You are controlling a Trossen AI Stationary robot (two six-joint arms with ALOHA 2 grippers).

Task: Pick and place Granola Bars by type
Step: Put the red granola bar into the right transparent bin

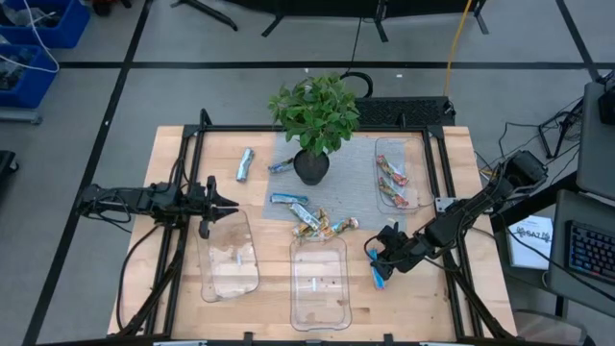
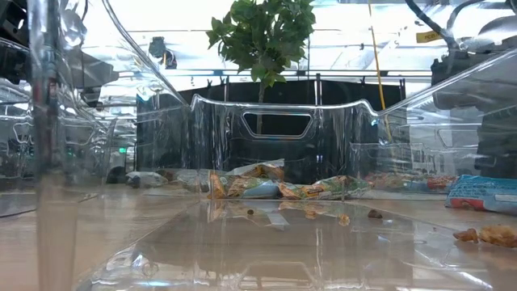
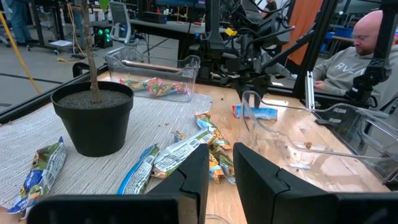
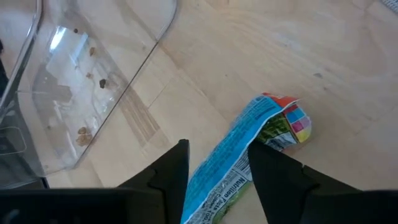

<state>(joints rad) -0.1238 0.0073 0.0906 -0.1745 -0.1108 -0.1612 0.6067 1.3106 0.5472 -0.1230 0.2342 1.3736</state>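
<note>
High view: right pincer [image 1: 381,261] is low over the bench [image 1: 461,298], just right of the middle clear tray [image 1: 319,284]. A blue granola bar [image 1: 377,277] lies on the wood directly under its fingertips. The loose pile of bars [image 1: 315,220] sits up and to the left of this pincer, near the potted plant [image 1: 314,120]. The far tray [image 1: 395,173], beyond the pincer, holds two or three bars. Left pincer [image 1: 229,205] waits at the upper edge of the left tray [image 1: 229,258], its fingers a small gap apart and empty. One silver bar [image 1: 244,164] lies alone beyond it.

Low view: the pile of bars [image 2: 275,188] shows through the clear tray walls [image 2: 275,121]; the blue bar [image 2: 485,194] lies at the right. Neither pincer can be made out.

Left wrist view: left pincer's fingers [image 3: 194,177] are slightly parted with nothing between them. Bars [image 3: 180,152] lie just ahead, the plant pot [image 3: 93,118] beside them.

Right wrist view: right pincer [image 4: 217,163] straddles the blue bar [image 4: 249,149], fingers on either side of the wrapper; whether they are pressing on it cannot be told. The bar is flat on the wood, its colourful end pointing away from the fingers.
</note>
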